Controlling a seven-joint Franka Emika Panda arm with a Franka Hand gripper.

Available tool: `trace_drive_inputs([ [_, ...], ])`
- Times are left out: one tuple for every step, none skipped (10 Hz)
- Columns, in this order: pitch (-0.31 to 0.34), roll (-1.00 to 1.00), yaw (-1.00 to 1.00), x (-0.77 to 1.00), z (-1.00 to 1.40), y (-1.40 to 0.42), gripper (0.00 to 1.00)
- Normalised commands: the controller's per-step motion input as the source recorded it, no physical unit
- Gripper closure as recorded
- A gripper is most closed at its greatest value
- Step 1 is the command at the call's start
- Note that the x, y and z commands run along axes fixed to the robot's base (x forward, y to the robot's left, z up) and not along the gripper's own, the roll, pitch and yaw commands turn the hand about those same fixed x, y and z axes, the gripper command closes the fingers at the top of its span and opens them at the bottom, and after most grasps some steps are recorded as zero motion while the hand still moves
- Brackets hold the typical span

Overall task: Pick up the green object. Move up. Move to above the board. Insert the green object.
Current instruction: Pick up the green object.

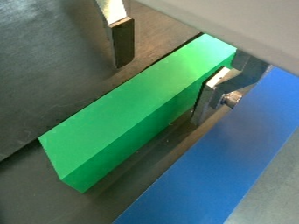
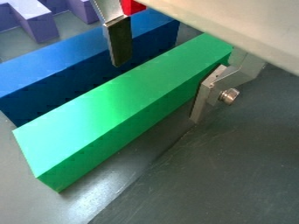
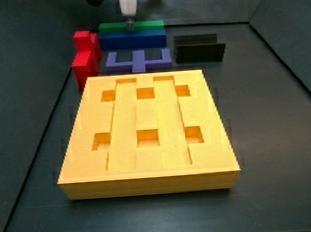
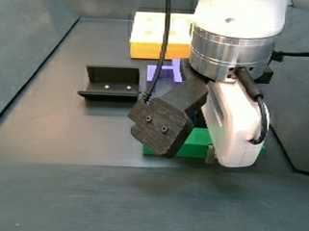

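The board (image 3: 148, 128) lies flat on the table (image 3: 273, 130). Beyond the board, past a purple piece (image 3: 137, 59), the blue block (image 2: 70, 63) sits just beside the green object (image 2: 122, 103), which the spread end effector (image 2: 163, 74) straddles.

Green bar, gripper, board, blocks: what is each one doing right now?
Gripper: open, straddling the green bar.
Green bar: lying flat, not gripped yet.
Board: lying flat, all six holes empty.
Blue block: lying right beside the green bar.
Red block: sitting past the board, untouched.
Fixture: standing, nothing in it.
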Motion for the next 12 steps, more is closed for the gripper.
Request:
trace_drive_inputs([
  [-0.016,0.0,-0.04,0.0,-0.19,0.0,0.0],
  [-0.021,-0.02,-0.05,0.0,-0.15,0.0,0.0],
  [-0.019,-0.09,-0.06,0.0,-0.06,0.0,0.0],
  [0.0,-0.08,-0.05,0.0,0.0,0.02,0.0],
  [0.0,0.0,0.0,0.0,0.0,0.0,0.0],
  [0.0,0.0,0.0,0.0,0.0,0.0,1.0],
  [0.0,0.0,0.0,0.0,0.0,0.0,1.0],
  [0.0,0.0,0.0,0.0,0.0,0.0,1.0],
  [0.0,0.0,0.0,0.0,0.0,0.0,1.0],
  [0.0,0.0,0.0,0.0,0.0,0.0,1.0],
  [0.0,0.0,0.0,0.0,0.0,0.0,1.0],
  [0.0,0.0,0.0,0.0,0.0,0.0,1.0],
])
